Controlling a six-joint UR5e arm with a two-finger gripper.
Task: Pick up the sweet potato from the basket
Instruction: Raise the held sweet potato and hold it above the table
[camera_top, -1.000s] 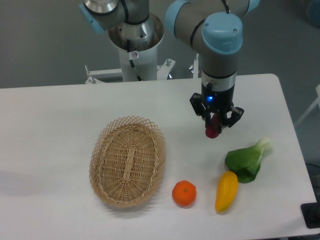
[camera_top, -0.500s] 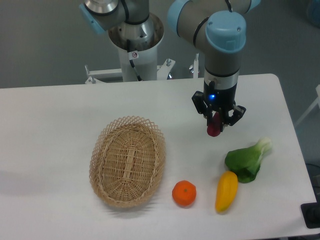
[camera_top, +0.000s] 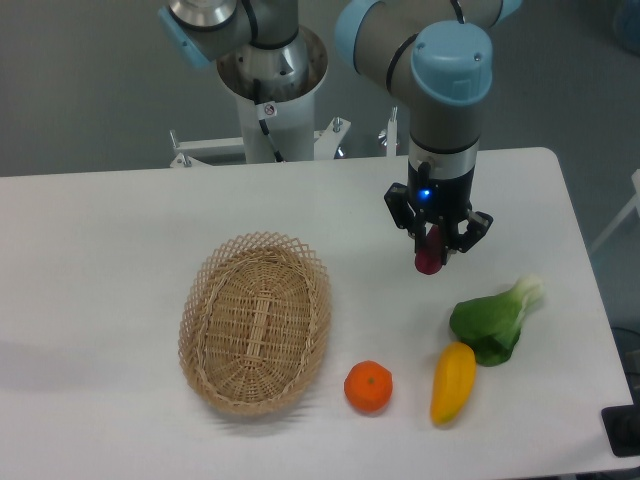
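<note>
- The sweet potato (camera_top: 430, 256) is held end-down in the hand (camera_top: 434, 250), well to the right of the basket (camera_top: 255, 322) and above the tabletop (camera_top: 100, 250); only its lower magenta tip is seen below the fingers.
- The hand is clenched on the sweet potato; the dark fingers are set on either side of the tuber, presumably because a slender, tapered body is gripped most surely across its thin width.
- The near-vertical hang is judged to follow from a top-down grasp with the wrist pointed straight at the tabletop.
- The basket is seen holding nothing; the pick is judged done, the tuber being clear of the wicker.
- Basket: oval, shallow, light tan straw, tight weave on the floor, open lattice at the rim. A light, slightly springy thing is expected.
- Sweet potato: skin smooth and matte, colour deep magenta-purple; the upper part is hidden by the fingers.
- An orange (camera_top: 368, 387) lies just right of the basket's near end: round, dimpled, faintly glossy.
- A yellow vegetable (camera_top: 453, 382) lies beside it: elongated, smooth, tapered upward.
- A leafy green (camera_top: 493, 320) is laid touching the yellow vegetable's top: crinkled dark leaves, pale stem end pointing up-right.
- Tabletop: flat, white, matte.
</note>
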